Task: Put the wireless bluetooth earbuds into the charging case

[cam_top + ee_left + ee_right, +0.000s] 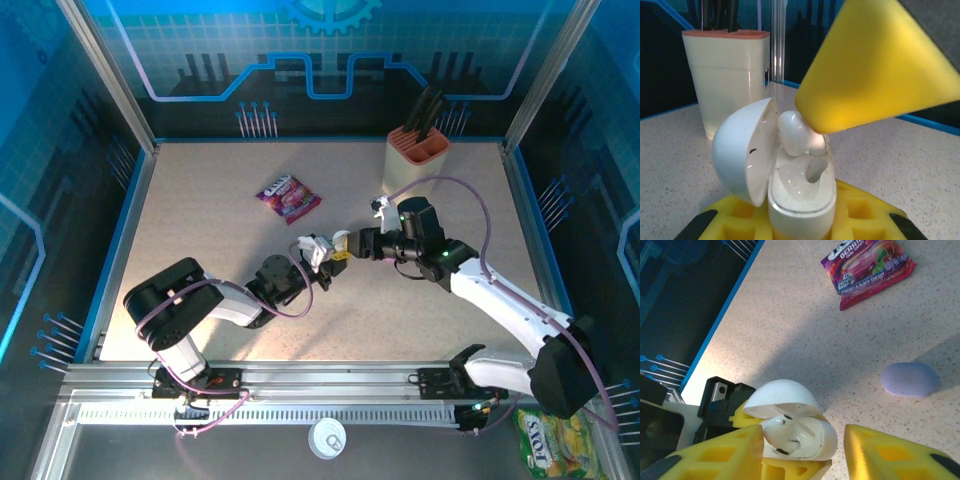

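The left jaws are clamped narrow on the base of the white charging case (801,205). It stands upright between their yellow pads (740,215), with its lid (740,150) swung open toward 9 o'clock in the left wrist view. A white earbud (796,131) sits in the case's far socket, its rounded head showing above the rim. Beside it the second socket shows as an open hollow.

The right jaws stand partly open and hold nothing. In the right wrist view their two yellow fingers (890,455) flank the open case at 8 and 4 o'clock, and the 4 o'clock finger stands apart from the shell. From the left wrist, one of these fingers hangs over the bud from 1 o'clock; whether it touches the bud cannot be told.

A lilac oval case (910,380) lies on the speckled worktop (200,200) at 2 o'clock from the white case, apart from it. Farther out at 12 o'clock lies a purple snack packet (867,270). In the top view a knife block (417,160) stands at 1 o'clock from both jaws, near the far edge.
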Controlling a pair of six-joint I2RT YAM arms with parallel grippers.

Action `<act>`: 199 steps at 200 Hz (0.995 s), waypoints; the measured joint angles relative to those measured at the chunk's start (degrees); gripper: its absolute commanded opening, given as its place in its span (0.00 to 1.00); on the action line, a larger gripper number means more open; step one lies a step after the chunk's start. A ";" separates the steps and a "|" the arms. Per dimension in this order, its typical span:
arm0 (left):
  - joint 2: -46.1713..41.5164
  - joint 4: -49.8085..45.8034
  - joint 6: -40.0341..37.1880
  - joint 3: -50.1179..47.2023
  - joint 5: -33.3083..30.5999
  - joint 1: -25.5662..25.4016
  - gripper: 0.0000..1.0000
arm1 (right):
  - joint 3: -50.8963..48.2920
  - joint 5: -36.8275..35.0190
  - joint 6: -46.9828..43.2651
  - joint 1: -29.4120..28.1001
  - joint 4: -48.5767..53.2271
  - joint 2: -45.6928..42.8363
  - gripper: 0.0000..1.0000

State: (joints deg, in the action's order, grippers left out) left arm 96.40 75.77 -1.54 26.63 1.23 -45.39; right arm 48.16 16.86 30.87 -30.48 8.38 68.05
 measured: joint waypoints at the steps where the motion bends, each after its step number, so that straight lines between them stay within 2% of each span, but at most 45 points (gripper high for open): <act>1: 0.00 0.07 0.02 0.00 0.00 0.00 0.15 | 0.00 -0.04 0.11 0.00 0.07 -0.02 0.55; 35: 0.00 1.16 0.09 0.28 0.02 0.00 0.15 | 0.66 -0.46 -1.01 0.00 2.21 0.07 0.64; 142: 0.00 1.75 0.11 0.28 0.00 0.00 0.15 | 3.52 -2.95 -0.02 -0.02 4.96 1.75 0.64; 199: 0.00 2.10 0.55 -0.17 -0.66 1.05 0.15 | 3.21 2.01 0.13 -0.39 1.05 -1.57 0.68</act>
State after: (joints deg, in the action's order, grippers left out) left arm 96.40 77.87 -0.99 26.46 0.58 -44.34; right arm 51.37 18.87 31.00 -30.87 9.43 66.48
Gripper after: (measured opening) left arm 0.187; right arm 0.682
